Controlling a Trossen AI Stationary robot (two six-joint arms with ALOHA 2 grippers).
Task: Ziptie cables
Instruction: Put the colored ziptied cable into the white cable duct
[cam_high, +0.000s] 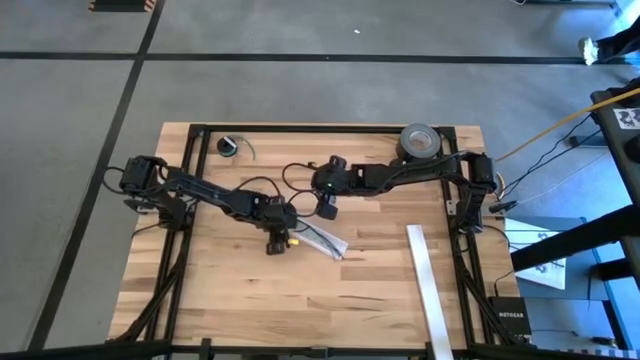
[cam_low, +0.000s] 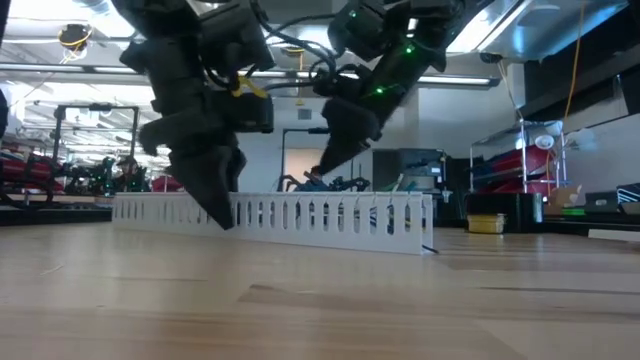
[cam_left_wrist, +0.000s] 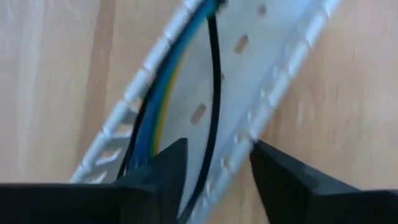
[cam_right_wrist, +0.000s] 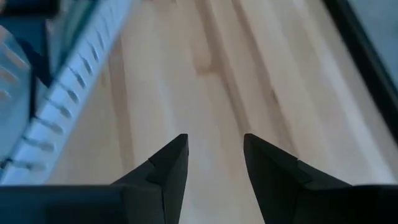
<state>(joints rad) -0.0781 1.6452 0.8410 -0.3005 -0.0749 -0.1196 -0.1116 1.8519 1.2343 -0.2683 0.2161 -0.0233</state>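
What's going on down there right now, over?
Left gripper open, straddling slotted strip holding cables. Right gripper open, empty, above bare table. Nothing blocking.

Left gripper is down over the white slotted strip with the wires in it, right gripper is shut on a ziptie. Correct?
Not quite. The left gripper is indeed down over the white slotted strip holding the wires, but the right gripper holds nothing: the right wrist view shows its fingers apart with only bare table between them.

My fingers (cam_left_wrist: 168, 168) look matt black plastic; the slotted tray (cam_left_wrist: 273, 81) seems smooth white plastic, on a satin wood table (cam_high: 250, 300).
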